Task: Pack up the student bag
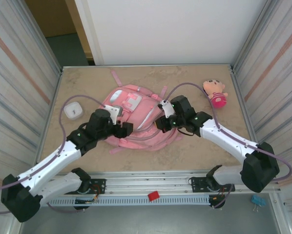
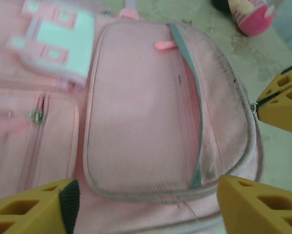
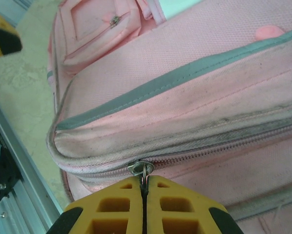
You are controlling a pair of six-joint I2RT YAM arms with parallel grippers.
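The student bag (image 1: 136, 114), a large pink backpack, lies flat in the middle of the table. My left gripper (image 1: 124, 129) hovers over its near left side. Its yellow fingers (image 2: 33, 207) stand wide apart over the front pocket (image 2: 141, 122), open, with nothing between them. My right gripper (image 1: 161, 124) is at the bag's right side. It is shut on the small metal zipper pull (image 3: 142, 168) of the main zip, and the zip (image 3: 224, 146) looks closed. The right gripper's yellow fingers (image 2: 282, 100) also show in the left wrist view at that pull.
A small doll in a pink dress (image 1: 215, 92) lies at the back right, apart from the bag. A white square object (image 1: 73, 111) sits to the bag's left. Metal walls enclose the table on both sides. A rail (image 1: 151, 187) runs along the near edge.
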